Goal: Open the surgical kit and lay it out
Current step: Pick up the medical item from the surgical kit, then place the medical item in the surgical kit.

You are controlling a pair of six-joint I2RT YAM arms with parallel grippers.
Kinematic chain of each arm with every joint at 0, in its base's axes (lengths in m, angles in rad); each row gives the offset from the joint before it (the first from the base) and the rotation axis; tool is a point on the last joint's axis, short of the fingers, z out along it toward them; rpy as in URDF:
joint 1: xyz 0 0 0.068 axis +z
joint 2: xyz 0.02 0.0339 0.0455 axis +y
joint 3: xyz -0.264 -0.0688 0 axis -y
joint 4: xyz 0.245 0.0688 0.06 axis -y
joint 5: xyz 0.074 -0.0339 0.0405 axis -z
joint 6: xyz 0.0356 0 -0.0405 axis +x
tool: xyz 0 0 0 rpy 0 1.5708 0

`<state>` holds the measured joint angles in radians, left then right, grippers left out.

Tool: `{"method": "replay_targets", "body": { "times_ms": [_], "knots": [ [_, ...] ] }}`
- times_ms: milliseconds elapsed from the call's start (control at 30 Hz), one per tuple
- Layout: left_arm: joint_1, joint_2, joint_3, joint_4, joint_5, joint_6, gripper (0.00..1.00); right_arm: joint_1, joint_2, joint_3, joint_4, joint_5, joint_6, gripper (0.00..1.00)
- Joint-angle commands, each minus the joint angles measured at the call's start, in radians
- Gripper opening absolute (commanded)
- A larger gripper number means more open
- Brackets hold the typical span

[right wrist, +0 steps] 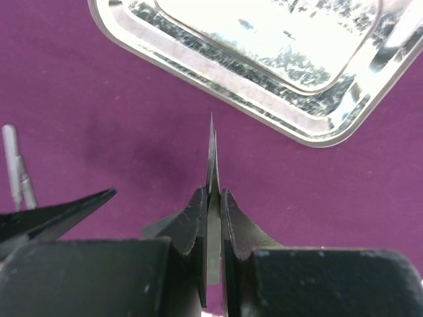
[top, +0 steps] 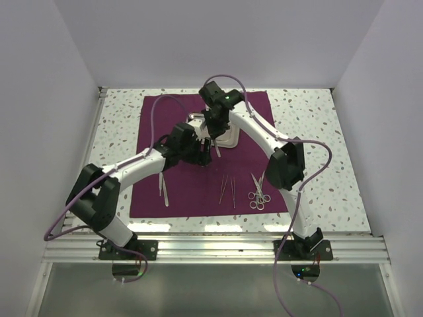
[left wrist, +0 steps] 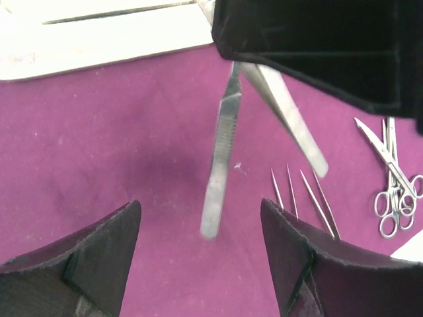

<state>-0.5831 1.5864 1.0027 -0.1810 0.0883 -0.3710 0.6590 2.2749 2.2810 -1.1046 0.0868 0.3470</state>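
The dark purple cloth (top: 198, 198) lies spread flat, with the shiny steel tray (top: 225, 137) at its back middle, also in the right wrist view (right wrist: 198, 59). My right gripper (top: 213, 134) (right wrist: 213, 195) is shut on a slim pointed silver instrument (right wrist: 211, 142), held well above the cloth in front of the tray. In the left wrist view its two flat silver arms (left wrist: 221, 158) splay down from the right gripper, like tweezers. My left gripper (top: 198, 156) (left wrist: 201, 211) is open and empty, close below them. Ring-handled scissors (top: 257, 193) (left wrist: 391, 185) and thin probes (top: 228, 189) (left wrist: 304, 195) lie on the cloth.
Another silver instrument (top: 163, 188) lies on the cloth's left part, its ends showing in the right wrist view (right wrist: 16, 165). The speckled table (top: 317, 132) surrounds the cloth. White walls close in on three sides. An aluminium rail (top: 218, 247) runs along the near edge.
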Motion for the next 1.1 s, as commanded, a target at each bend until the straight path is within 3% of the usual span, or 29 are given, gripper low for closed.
{"method": "replay_targets", "body": {
  "times_ms": [0, 200, 333, 367, 400, 533, 767, 967, 1067],
  "knots": [
    [-0.001, 0.017, 0.030, 0.041, -0.016, 0.021, 0.76, -0.010, -0.069, 0.075, -0.035, -0.067, 0.007, 0.00],
    [-0.001, 0.034, 0.028, 0.060, -0.019, 0.017, 0.72, -0.019, -0.052, 0.115, -0.058, -0.120, 0.021, 0.00],
    [-0.001, 0.046, 0.036, 0.067, -0.030, 0.018, 0.56, -0.029, -0.074, 0.060, -0.040, -0.156, 0.032, 0.00],
    [-0.001, 0.049, 0.043, 0.069, -0.035, 0.020, 0.40, -0.029, -0.090, 0.034, -0.034, -0.151, 0.027, 0.00],
    [-0.001, 0.049, 0.043, 0.069, -0.036, 0.021, 0.40, -0.029, -0.091, 0.034, -0.034, -0.153, 0.027, 0.00],
    [-0.001, 0.053, 0.069, 0.063, -0.032, 0.029, 0.00, -0.030, -0.097, 0.014, -0.034, -0.156, 0.023, 0.00],
    [-0.003, -0.009, 0.060, 0.041, 0.001, 0.015, 0.00, -0.030, -0.100, -0.006, -0.020, -0.145, 0.026, 0.00],
    [-0.003, -0.179, -0.036, -0.020, -0.028, -0.014, 0.00, -0.032, -0.091, 0.003, -0.041, -0.088, 0.020, 0.00],
    [-0.003, -0.272, -0.081, -0.077, -0.058, -0.026, 0.00, -0.032, -0.129, -0.069, -0.044, -0.049, 0.020, 0.00]
  ]
}}
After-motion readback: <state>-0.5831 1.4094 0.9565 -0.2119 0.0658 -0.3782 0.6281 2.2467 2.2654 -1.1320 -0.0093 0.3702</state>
